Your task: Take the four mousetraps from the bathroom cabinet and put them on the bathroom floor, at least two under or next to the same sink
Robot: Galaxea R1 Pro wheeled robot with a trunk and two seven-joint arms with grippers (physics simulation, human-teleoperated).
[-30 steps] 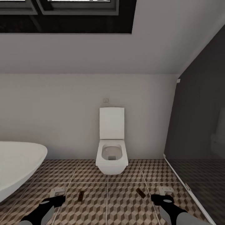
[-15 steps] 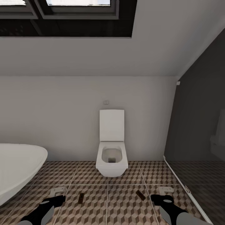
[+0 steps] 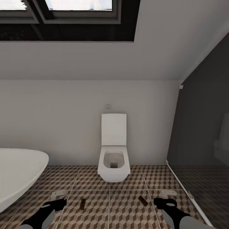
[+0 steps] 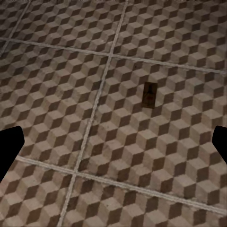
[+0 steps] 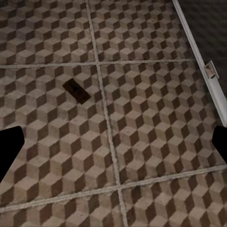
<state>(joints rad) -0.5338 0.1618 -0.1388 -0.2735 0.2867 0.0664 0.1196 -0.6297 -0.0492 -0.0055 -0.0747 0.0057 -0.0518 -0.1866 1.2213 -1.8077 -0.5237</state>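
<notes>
Head view shows two mousetraps (image 3: 83,204) (image 3: 142,200) on the floor (image 3: 124,210), both jaws wide and empty; next, probably fetch more from the cabinet.

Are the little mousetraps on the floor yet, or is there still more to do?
Two mousetraps lie on the patterned bathroom floor: one near the left tool, one near the right tool. Both tools look open and empty, so nothing is in hand. The toilet and a bathtub are close by. Still left, as far as these pictures tell: two more traps, and getting two beside the sink.
</notes>
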